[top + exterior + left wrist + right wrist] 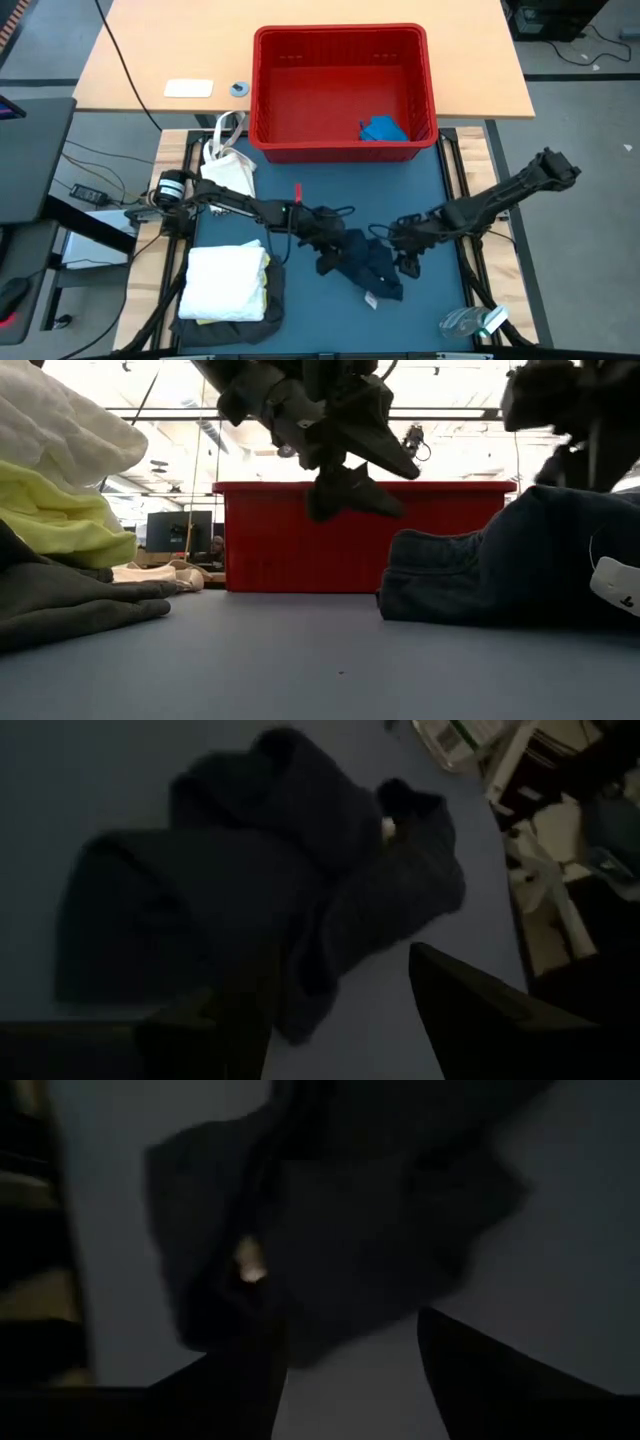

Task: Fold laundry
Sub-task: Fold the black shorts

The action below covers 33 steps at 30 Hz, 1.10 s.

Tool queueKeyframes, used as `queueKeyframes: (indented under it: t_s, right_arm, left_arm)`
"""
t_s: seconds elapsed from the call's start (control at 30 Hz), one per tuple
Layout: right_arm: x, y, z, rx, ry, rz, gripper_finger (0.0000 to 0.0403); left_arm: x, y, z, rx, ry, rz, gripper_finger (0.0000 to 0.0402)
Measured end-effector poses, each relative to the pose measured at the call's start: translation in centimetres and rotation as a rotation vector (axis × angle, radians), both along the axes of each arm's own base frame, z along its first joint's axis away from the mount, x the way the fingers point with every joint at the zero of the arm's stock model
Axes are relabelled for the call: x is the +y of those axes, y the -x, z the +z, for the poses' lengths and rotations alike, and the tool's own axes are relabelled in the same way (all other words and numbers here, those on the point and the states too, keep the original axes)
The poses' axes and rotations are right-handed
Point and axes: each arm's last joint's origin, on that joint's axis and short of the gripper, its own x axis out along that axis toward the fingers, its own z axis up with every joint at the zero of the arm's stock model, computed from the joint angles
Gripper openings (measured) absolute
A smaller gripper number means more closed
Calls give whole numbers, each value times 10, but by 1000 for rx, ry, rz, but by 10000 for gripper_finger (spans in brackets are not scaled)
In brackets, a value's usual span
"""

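A crumpled dark navy garment lies on the blue mat in the middle of the table, with a small white label at its near end. My left gripper hovers open at the garment's left end, and in the low view my left gripper is clear above the mat. My right gripper stands open over the garment's right side. At the near left, a folded white cloth rests on a yellow piece and a dark grey garment. A small blue piece lies in the red basket.
The red basket stands at the mat's far edge. A white bag with strap handles lies at the far left of the mat. A clear plastic item sits at the near right corner. Free mat shows between the basket and the navy garment.
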Motion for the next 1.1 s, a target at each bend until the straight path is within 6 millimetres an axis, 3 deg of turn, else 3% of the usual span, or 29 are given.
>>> queueKeyframes:
  t_s: [0.2, 0.43, 0.57, 0.83, 1.0, 1.1]
  right_arm:
    - [17, 13, -21, -24, -143, -95, 218]
    - [38, 17, -18, -30, -225, -98, 201]
    - [48, 19, -24, -18, -200, -60, 198]
    - [71, 10, -53, 4, -140, 34, 198]
    - [74, 7, -68, 59, -120, -12, 185]
    - [75, 7, -72, 89, -125, -24, 149]
  left_arm:
    - [0, -5, -18, 38, -5, -4, 229]
    - [-5, -9, -41, 88, 78, -105, 223]
    - [-4, -9, -45, 83, 55, -130, 173]
    - [-2, -12, -41, 12, 45, -218, 18]
    - [-2, -11, -41, 15, 58, -268, 13]
    - [0, -9, -41, 19, 43, -282, 10]
